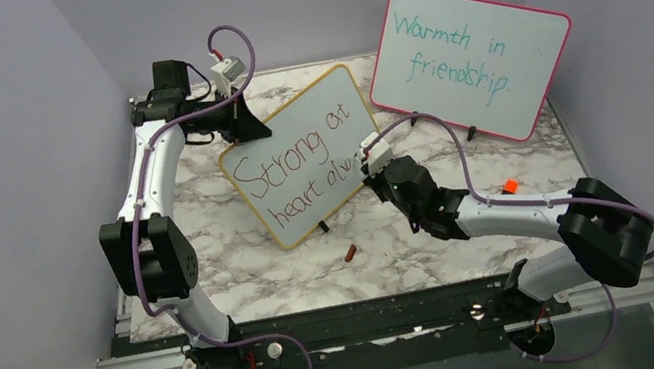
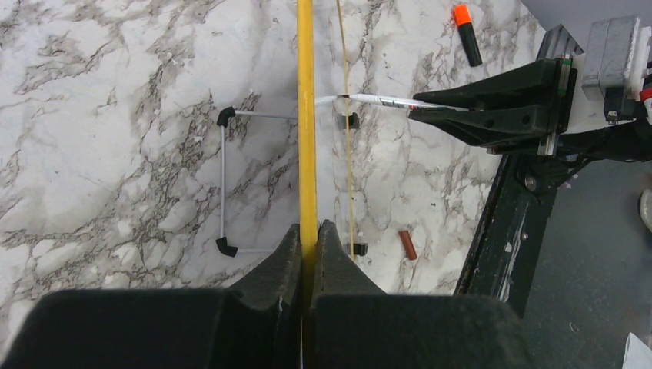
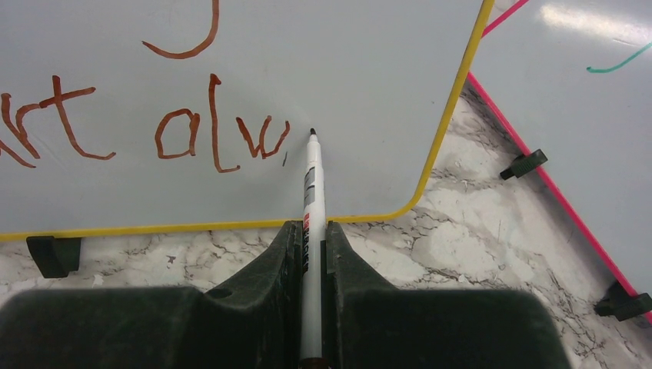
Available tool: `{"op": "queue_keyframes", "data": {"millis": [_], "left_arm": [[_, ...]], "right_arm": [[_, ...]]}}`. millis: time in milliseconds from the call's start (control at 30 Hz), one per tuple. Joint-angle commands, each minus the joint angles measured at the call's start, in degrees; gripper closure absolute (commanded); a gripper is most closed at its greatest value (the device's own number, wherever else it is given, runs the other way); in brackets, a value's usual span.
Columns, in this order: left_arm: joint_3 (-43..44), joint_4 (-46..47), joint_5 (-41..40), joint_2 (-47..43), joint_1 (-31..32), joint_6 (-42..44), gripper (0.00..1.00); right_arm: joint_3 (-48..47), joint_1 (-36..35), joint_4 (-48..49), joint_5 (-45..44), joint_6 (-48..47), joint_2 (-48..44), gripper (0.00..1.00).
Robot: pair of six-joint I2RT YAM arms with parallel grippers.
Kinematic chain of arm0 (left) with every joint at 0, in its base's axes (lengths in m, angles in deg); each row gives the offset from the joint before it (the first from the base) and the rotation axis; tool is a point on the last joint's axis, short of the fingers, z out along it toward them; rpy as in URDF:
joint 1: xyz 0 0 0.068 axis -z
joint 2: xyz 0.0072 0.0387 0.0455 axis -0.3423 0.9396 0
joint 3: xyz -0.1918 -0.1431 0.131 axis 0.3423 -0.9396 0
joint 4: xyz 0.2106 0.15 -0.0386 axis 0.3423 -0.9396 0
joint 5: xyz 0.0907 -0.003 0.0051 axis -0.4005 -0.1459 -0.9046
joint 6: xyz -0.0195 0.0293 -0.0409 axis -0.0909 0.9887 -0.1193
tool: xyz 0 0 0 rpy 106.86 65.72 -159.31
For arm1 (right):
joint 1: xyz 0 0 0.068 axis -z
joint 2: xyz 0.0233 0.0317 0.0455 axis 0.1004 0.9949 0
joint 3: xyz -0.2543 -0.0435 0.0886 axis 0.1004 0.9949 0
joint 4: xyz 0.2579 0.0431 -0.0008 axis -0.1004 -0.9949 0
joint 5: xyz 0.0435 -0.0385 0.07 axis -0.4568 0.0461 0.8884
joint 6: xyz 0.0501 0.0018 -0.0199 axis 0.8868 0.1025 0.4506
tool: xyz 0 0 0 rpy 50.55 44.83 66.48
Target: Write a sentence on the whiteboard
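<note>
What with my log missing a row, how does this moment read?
left gripper: shut on whiteboard; right gripper: shut on marker; sentence: stops at "alw"

I see the yellow-framed whiteboard [image 1: 292,122] propped tilted near the far edge of the table [image 1: 215,265], its red-brown sentence [image 1: 291,165] reading "Strong at heart alw"

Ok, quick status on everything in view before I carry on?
whiteboard: standing tilted, upper edge clamped by left gripper.
sentence: unfinished, reads "Strong at heart alw".
marker: uncapped, held in right gripper, tip at the board just after "alw".
marker cap: off, lying on the table.
orange-capped marker: capped, lying on the table.
pink-framed board: propped up at the back, teal writing on it.
</note>
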Motion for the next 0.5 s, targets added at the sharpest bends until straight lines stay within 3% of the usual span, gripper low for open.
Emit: {"op": "queue_keyframes", "data": {"millis": [0, 467], "left_arm": [[-0.59, -3.59, -3.46, 1.69, 0.36, 5.2, 1.0], [-0.55, -3.57, -3.57, 1.84, 0.36, 5.03, 1.0]], "right_arm": [[-0.81, 0.3, 2.82, -1.53, -0.6, 0.8, 0.99], [-0.36, 0.31, 3.89, 0.87, -1.21, -0.53, 0.99]]}}
